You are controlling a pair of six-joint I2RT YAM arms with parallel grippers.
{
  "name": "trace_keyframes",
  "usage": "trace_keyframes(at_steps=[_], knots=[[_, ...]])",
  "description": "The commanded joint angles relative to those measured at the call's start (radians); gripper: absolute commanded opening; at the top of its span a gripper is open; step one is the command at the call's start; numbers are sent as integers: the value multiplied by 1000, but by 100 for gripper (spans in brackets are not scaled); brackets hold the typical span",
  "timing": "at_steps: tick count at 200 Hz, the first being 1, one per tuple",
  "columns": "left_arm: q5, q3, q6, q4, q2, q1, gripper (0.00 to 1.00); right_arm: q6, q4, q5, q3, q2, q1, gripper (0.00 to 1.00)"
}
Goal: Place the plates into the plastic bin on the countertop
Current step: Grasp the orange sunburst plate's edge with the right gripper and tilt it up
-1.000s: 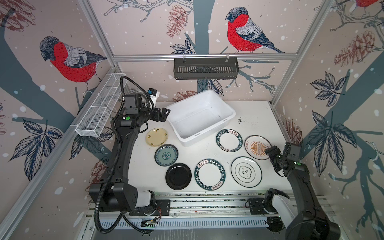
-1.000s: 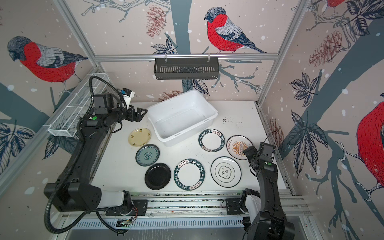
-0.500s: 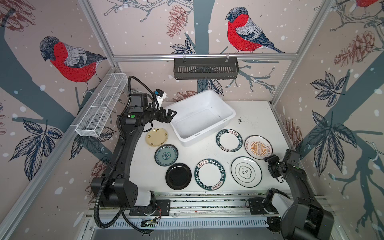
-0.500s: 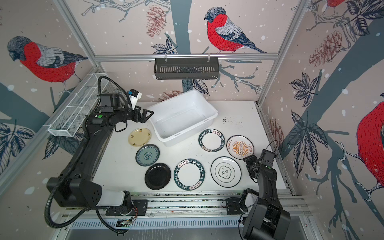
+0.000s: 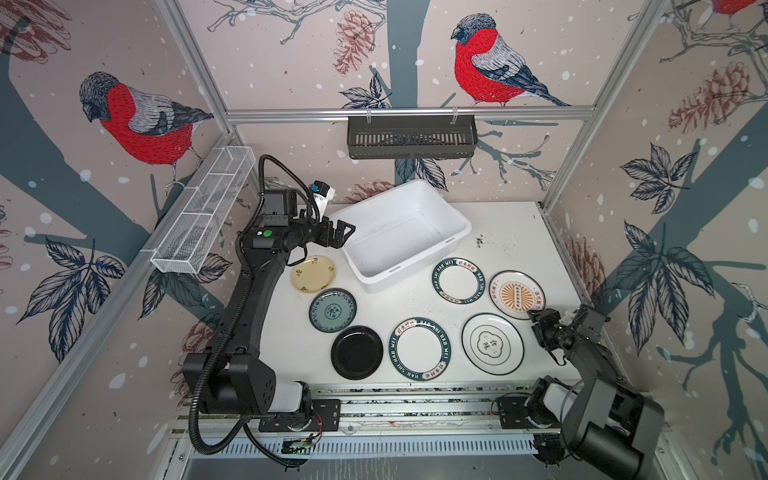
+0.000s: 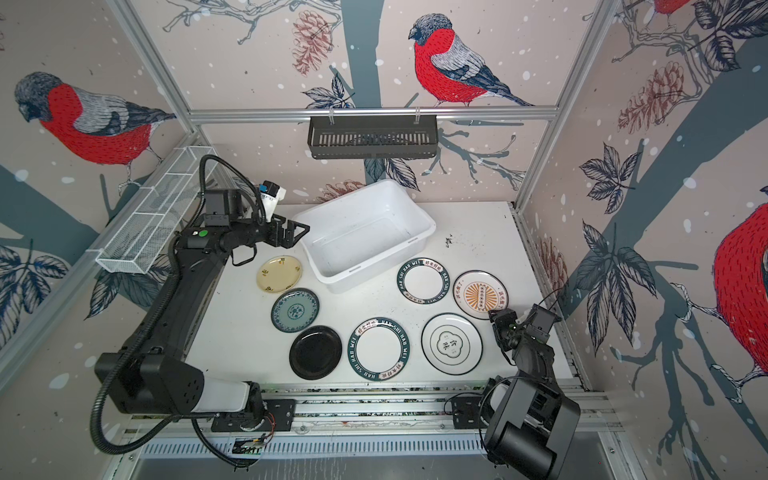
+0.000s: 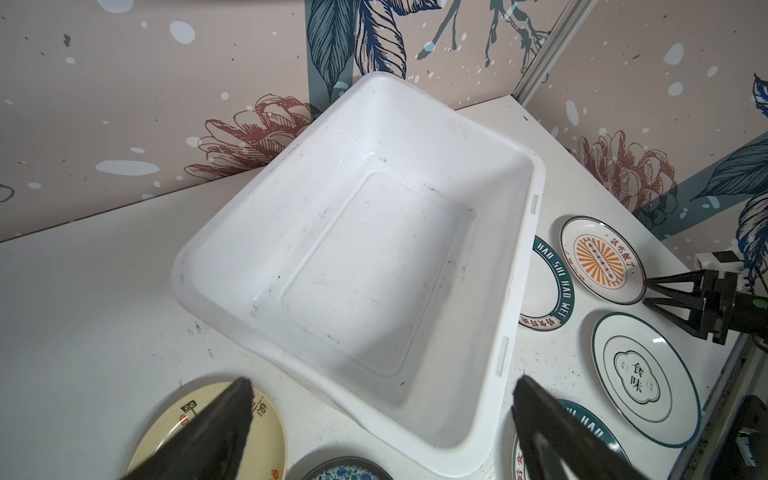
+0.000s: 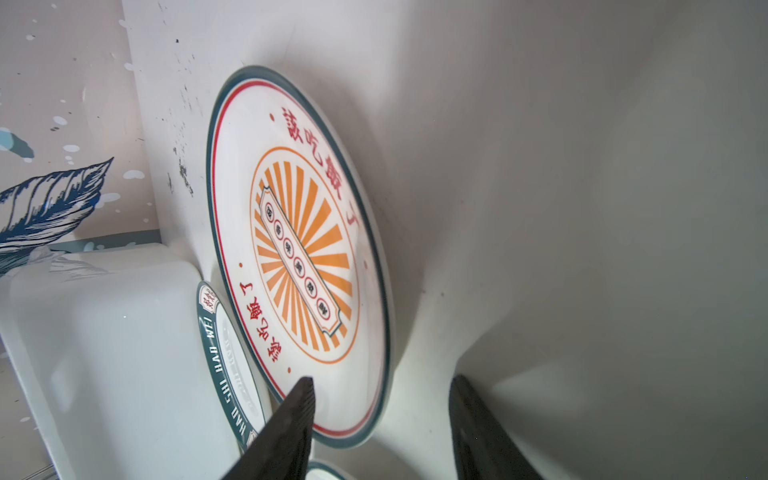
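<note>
The empty white plastic bin [image 5: 401,235] [image 6: 365,237] [image 7: 374,266] stands at the back of the countertop [image 5: 511,232]. My left gripper [image 5: 340,232] [image 6: 297,232] [image 7: 382,381] hovers open at its left corner. Before the bin lie several plates: pale yellow [image 5: 312,274], teal floral [image 5: 332,310], black [image 5: 356,352], two with green lettered rims [image 5: 419,348] [image 5: 458,281], an emblem one [image 5: 493,343] and the orange-sunburst plate [image 5: 516,294] [image 8: 299,249]. My right gripper [image 5: 536,320] [image 6: 496,316] [image 8: 382,380] straddles the sunburst plate's near rim, jaws still apart.
A black slotted basket [image 5: 411,137] hangs on the back rail and a white wire-mesh basket [image 5: 203,216] on the left wall. Aluminium posts [image 5: 569,158] frame the corners. The right wall stands close behind my right arm.
My left gripper has swung right to the bin's corner. My right gripper has dropped to the sunburst plate's near rim and its jaws have narrowed.
</note>
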Motion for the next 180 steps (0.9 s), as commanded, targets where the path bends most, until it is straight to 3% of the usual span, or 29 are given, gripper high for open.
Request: trace_keyframes(at_steps=[1,49,152,180], knots=[[21,-1,3,30,0,1,97,29,69,-20,-15,30,-12,50],[23,-11,-5,42,2,0,97,54,176,-39,-38,111,-31,46],[18,-28,-18,61,-9,-3,97,80,306,-69,-90,180,-67,16],[21,-27,-18,59,-12,-7,97,79,308,-71,-94,180,-79,12]])
